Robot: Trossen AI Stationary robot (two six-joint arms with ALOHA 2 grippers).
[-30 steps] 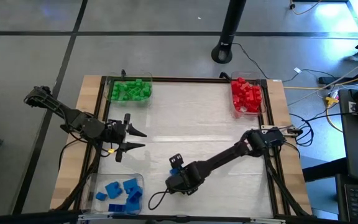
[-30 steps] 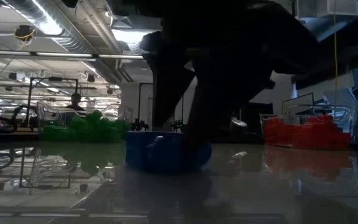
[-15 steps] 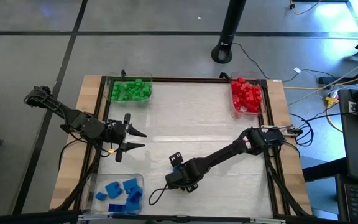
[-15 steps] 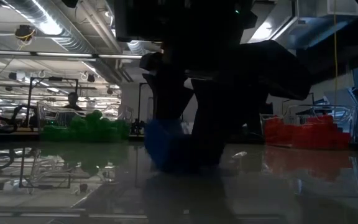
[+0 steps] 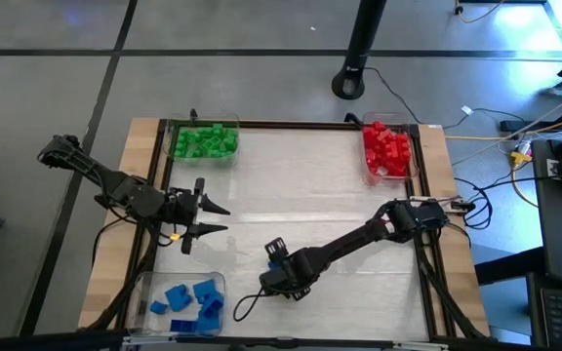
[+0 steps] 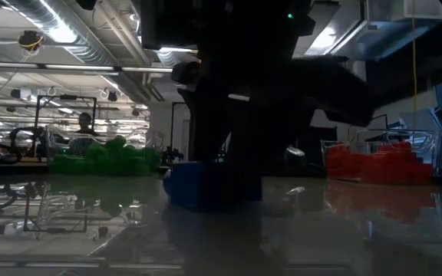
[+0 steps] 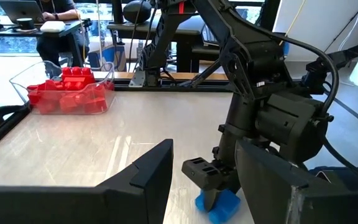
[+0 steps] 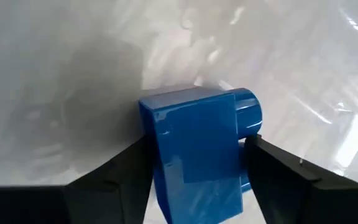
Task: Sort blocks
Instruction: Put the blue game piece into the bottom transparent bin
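Three clear trays are sitting round the table: green blocks at eleven o'clock, red blocks at one o'clock, sorted blue blocks at seven o'clock. One blue block is lying between them. The tabletop is showing pale and glossy; beyond it, an office with ceiling ducts is extending, a person sitting far off. The right gripper is reaching down near six o'clock, its fingers pressing both sides of a single blue block resting on the table. The left gripper is hovering at nine o'clock, fingers parted, gripping nothing.
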